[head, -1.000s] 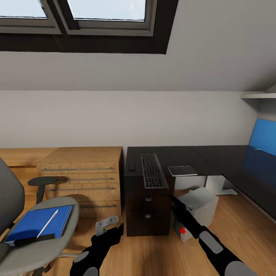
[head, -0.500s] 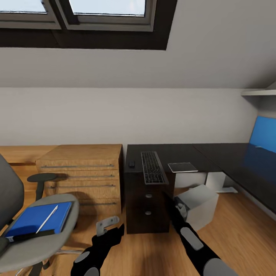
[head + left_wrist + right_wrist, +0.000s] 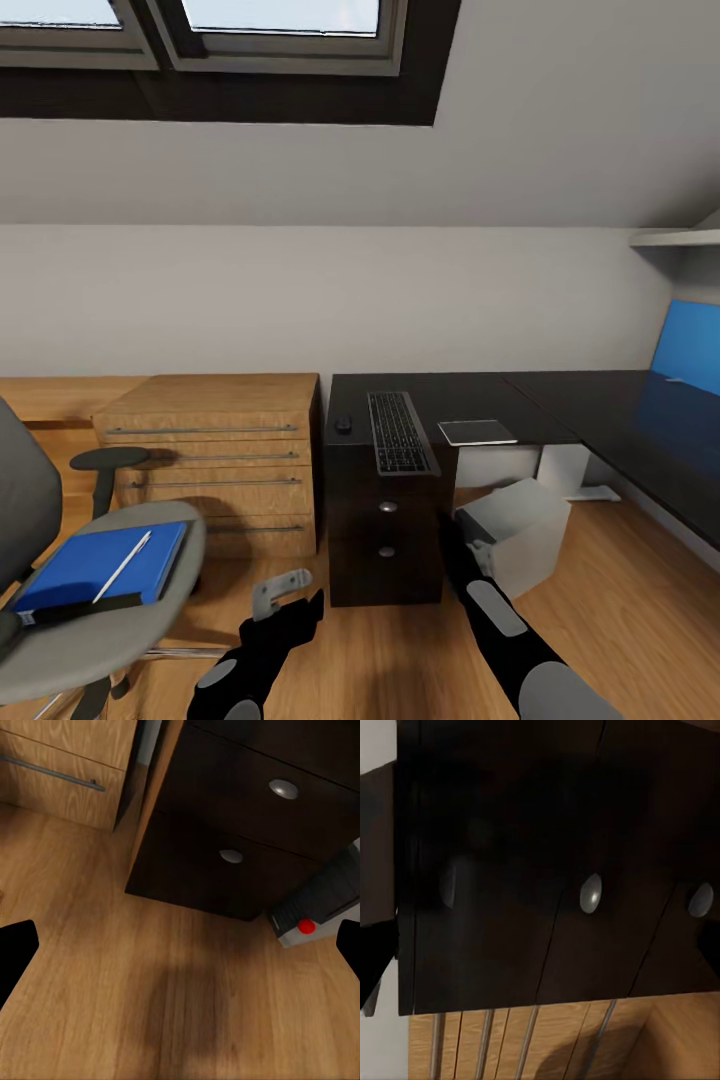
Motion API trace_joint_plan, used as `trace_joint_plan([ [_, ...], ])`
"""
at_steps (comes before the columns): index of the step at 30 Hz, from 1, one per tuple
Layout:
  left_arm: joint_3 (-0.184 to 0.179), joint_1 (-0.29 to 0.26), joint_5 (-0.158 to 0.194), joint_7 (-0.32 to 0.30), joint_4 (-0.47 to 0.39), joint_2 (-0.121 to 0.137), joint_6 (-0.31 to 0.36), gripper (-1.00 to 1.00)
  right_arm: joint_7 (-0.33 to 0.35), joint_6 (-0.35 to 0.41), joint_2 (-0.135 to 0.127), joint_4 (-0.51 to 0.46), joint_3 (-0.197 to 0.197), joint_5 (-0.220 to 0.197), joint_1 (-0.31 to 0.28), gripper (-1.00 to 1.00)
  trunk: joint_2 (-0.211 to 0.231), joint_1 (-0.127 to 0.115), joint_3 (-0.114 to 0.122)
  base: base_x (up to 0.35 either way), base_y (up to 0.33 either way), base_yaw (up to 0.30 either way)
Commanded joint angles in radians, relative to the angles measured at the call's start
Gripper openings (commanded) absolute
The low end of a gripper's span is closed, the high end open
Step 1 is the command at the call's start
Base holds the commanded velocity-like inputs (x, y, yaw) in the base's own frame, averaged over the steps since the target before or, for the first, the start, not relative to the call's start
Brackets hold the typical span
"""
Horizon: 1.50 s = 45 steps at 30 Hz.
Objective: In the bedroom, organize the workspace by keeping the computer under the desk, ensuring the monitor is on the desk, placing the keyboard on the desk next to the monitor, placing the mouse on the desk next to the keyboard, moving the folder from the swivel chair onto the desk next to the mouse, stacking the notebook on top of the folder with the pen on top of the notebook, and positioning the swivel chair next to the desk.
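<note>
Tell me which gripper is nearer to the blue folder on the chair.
Left. The left gripper hangs low over the floor just beside the chair seat that carries the folder. The right gripper is farther off, past the desk drawers, near the computer.

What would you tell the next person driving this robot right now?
Left gripper and right gripper: both open and empty, low in front of the desk drawers.
Done: keyboard, mouse and notebook lie on the desk.
The computer sits tilted on the floor at the desk's edge.
Left: the folder with the pen on it lies on the swivel chair; move them, stack everything, park the chair.
</note>
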Motion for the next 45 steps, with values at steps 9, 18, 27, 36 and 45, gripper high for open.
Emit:
trace_joint_plan([
  [9, 0.0, -0.001, 0.013, 0.001, -0.001, 0.003, 0.003, 1.0, 0.105, 0.069, 0.002, -0.002, 0.009, -0.019, -0.001, 1.0, -0.001, 0.0, -0.001, 0.0, 0.0, 0.0],
  [18, 0.0, -0.001, 0.012, 0.001, 0.0, 0.003, 0.003, 1.0, 0.123, 0.212, 0.003, -0.002, 0.007, -0.02, -0.001, 1.0, -0.001, 0.0, -0.001, 0.0, 0.0, 0.0],
  [27, -0.001, -0.001, 0.009, -0.001, 0.0, 0.002, 0.003, 1.0, 0.163, 0.214, 0.003, -0.003, 0.008, -0.017, -0.001, 1.0, -0.001, 0.0, -0.001, 0.0, 0.0, 0.0],
  [36, -0.002, -0.001, 0.007, 0.001, 0.0, 0.002, 0.003, 1.0, 0.177, 0.213, 0.001, -0.003, 0.007, -0.017, -0.001, 1.0, 0.055, -0.031, 0.024, 0.0, 0.0, 0.0],
  [45, -0.002, -0.001, 0.009, 0.0, 0.0, 0.002, 0.003, 1.0, 0.177, 0.213, 0.001, -0.003, 0.006, -0.017, -0.001, 1.0, 0.118, -0.065, 0.052, 0.0, 0.0, 0.0],
])
